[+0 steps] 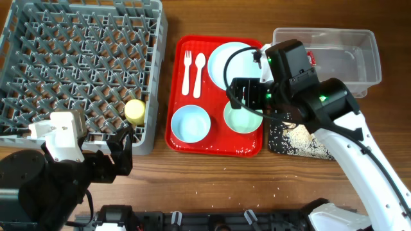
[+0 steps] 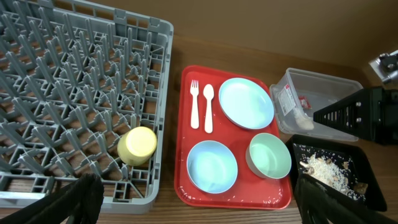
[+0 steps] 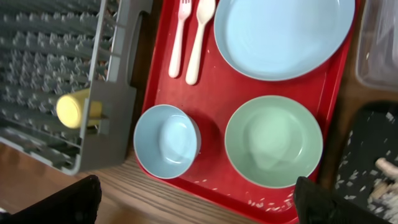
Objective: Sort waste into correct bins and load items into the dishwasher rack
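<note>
The grey dishwasher rack (image 1: 77, 58) holds the yellow cup (image 1: 135, 110) upright. The red tray (image 1: 217, 99) holds the light blue plate (image 1: 221, 61), the fork (image 1: 187, 70), the spoon (image 1: 199, 74), a blue bowl (image 1: 191, 122) and a green bowl (image 1: 241, 120). My right gripper (image 3: 199, 208) is open and empty above the tray's front, over the green bowl (image 3: 273, 149). My left gripper (image 2: 199, 208) is open and empty above the rack's front edge. The clear tub (image 1: 359, 45) holds the red sauce packet (image 1: 311, 58). The black tray (image 1: 271, 138) holds crumbs (image 2: 326, 169).
Loose crumbs lie along the red tray's front edge (image 3: 273, 202) and on the wood in front of it. The right arm (image 1: 321, 102) hides part of the plate and of the clear tub.
</note>
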You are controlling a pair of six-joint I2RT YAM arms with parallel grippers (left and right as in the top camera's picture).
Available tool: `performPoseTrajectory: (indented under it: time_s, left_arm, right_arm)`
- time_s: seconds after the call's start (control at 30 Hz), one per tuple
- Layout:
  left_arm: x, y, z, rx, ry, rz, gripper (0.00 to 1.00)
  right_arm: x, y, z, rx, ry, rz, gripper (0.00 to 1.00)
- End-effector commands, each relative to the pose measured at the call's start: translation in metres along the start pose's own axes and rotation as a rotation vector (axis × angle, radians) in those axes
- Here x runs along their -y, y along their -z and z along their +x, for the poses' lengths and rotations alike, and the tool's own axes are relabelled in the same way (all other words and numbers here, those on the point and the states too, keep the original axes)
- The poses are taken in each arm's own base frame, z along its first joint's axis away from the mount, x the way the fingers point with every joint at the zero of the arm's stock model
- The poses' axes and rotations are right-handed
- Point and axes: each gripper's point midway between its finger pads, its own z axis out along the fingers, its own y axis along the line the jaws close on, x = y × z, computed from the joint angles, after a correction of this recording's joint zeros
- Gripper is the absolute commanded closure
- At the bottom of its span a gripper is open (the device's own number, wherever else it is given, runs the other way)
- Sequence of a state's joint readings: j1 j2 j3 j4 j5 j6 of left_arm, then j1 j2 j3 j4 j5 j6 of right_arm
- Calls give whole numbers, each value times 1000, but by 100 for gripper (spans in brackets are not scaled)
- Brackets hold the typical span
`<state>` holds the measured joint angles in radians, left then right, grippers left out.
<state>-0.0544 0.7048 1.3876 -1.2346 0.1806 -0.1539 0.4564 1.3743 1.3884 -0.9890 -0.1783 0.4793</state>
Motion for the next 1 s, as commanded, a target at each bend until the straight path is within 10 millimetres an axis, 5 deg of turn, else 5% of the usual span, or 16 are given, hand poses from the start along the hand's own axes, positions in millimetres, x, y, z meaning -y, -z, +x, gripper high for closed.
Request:
performPoseTrajectory:
  time_s: [0.0, 0.07, 0.17, 0.27, 0.57, 0.8, 0.97]
  left_arm:
    - [0, 1, -2, 7, -23, -6, 0]
    - [0, 1, -2, 7, -23, -6, 0]
    - [-1, 1, -2, 7, -23, -6, 0]
    - [0, 1, -2, 7, -23, -6, 0]
    - [0, 1, -2, 7, -23, -6, 0]
    - [0, 1, -2, 7, -23, -6, 0]
    - [0, 1, -2, 7, -23, -6, 0]
  right_arm:
    - [6, 4, -2, 23, -161, 34, 0]
    - [19, 22, -13, 99, -116, 73, 1]
    - [8, 86, -39, 346, 192, 40, 0]
    - [5, 131, -27, 580, 472, 35, 0]
    - [76, 50, 64, 916, 505, -66, 0]
    - [113, 32, 76, 1006, 466, 14, 0]
    - [115, 28, 74, 1044, 477, 16, 0]
